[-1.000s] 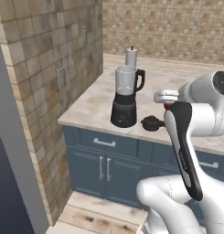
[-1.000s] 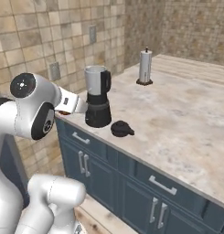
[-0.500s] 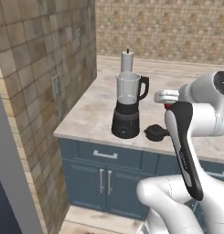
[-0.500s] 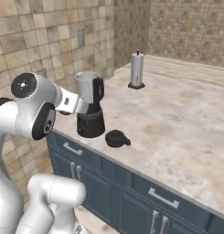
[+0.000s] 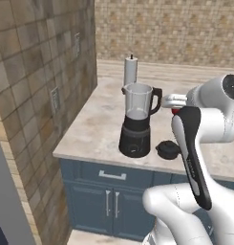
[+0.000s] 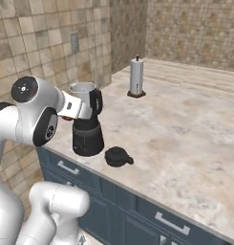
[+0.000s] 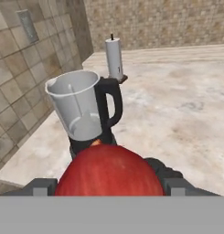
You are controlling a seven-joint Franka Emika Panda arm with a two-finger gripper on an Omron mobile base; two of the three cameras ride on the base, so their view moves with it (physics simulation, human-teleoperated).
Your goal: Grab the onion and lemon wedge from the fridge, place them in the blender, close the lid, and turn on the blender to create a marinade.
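My gripper (image 7: 109, 185) is shut on the onion (image 7: 109, 171), a glossy red ball that swells up between the two dark fingertips (image 7: 40, 186). Just beyond it stands the blender (image 7: 81, 107), a clear tapered jar with an open mouth and a black handle on a black base. The black lid (image 7: 162, 168) lies on the counter right of the base. From the left base view, the gripper (image 5: 173, 103) hovers beside the blender (image 5: 136, 119), with a sliver of onion (image 5: 175, 111) showing and the lid (image 5: 167, 149) below. The lemon wedge and fridge are out of view.
A white paper roll (image 5: 131, 71) stands upright behind the blender. A tiled wall (image 5: 42, 95) with outlets runs along the counter's left end. The beige stone counter (image 6: 185, 129) stretches wide to the right, above blue cabinet fronts (image 5: 109, 201).
The base has driven, so both base views shifted; the blender now appears nearer and lower. The arm keeps the same pose with the onion still held.
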